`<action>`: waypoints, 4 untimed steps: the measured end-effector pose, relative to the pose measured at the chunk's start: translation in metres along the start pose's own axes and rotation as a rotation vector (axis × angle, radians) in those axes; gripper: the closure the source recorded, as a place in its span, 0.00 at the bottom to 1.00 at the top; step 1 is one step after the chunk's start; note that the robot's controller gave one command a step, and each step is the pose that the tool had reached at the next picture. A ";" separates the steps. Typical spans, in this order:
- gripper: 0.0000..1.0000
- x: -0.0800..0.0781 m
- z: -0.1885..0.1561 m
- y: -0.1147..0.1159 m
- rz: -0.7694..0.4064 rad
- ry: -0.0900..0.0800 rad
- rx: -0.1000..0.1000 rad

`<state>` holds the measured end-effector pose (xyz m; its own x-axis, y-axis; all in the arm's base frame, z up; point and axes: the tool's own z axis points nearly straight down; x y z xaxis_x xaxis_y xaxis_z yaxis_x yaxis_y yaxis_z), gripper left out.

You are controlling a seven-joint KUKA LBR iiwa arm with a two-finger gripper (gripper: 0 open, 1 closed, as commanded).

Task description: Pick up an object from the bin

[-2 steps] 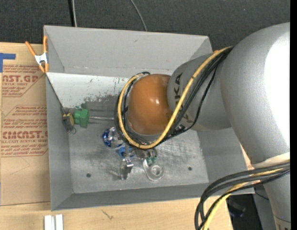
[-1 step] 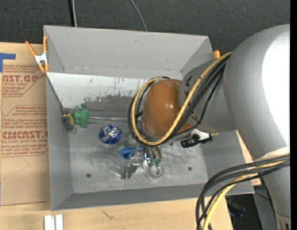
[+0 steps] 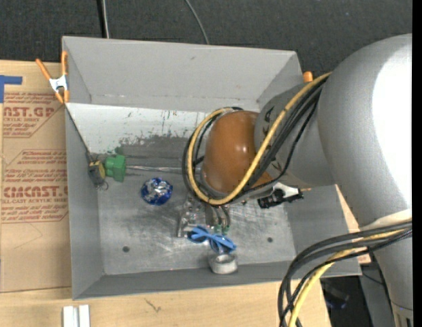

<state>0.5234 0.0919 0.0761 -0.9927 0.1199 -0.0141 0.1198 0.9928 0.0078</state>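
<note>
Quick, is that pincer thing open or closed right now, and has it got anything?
Pincer: cannot be told whether open or closed; it is down right above a blue thing near the front wall of the bin.

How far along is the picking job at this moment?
Done: the gripper sits low in the bin, just above a blue looped thing by the view's lower wall. In hand: nothing visibly lifted. Left: grasp and raise a thing. The green block and blue-white ball lie apart, farther left.
</note>
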 end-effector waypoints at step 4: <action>1.00 0.004 -0.002 -0.040 -0.152 0.003 0.003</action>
<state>0.5149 0.0530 0.0776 -0.9994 -0.0316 -0.0117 -0.0316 0.9995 0.0032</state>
